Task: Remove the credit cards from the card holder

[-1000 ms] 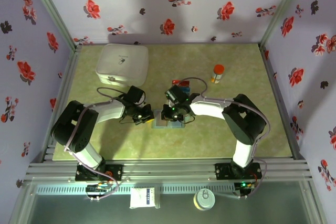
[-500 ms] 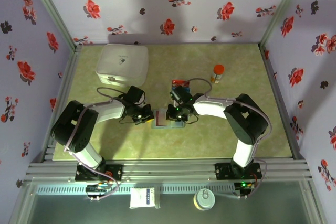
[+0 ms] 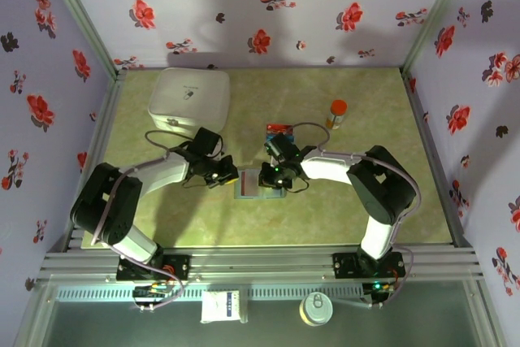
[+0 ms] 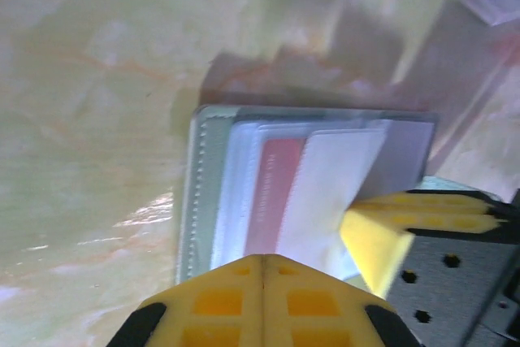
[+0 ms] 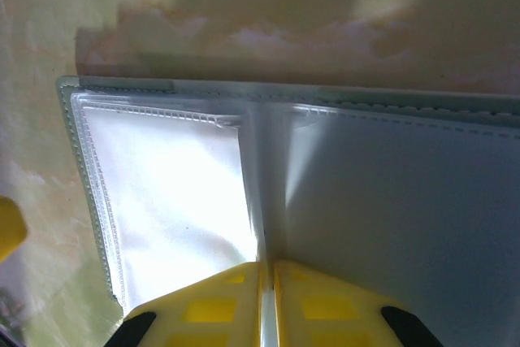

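Note:
The card holder (image 3: 249,184) lies open on the mat between my two grippers; its grey-green stitched edge (image 4: 203,193) and clear sleeves show in the left wrist view. A red credit card (image 4: 272,193) sits inside one sleeve. My right gripper (image 3: 266,178) (image 5: 267,264) is shut on a thin clear sleeve leaf (image 5: 262,217), seen edge-on and lifted off the holder (image 5: 406,201). One of its yellow fingers (image 4: 378,241) shows in the left wrist view. My left gripper (image 3: 233,177) (image 4: 262,259) is shut with nothing between its jaws, its tip at the holder's left edge. Another credit card (image 3: 280,128), red and blue, lies flat behind the right wrist.
A white rounded box (image 3: 188,100) stands at the back left. An orange-capped bottle (image 3: 336,114) stands at the back right, close to the loose card. Metal rails (image 3: 260,262) and flowered walls close the mat in.
The left arm's elbow has swung out to the left. The right gripper has shifted slightly right with the sleeve, exposing more of the holder's inside.

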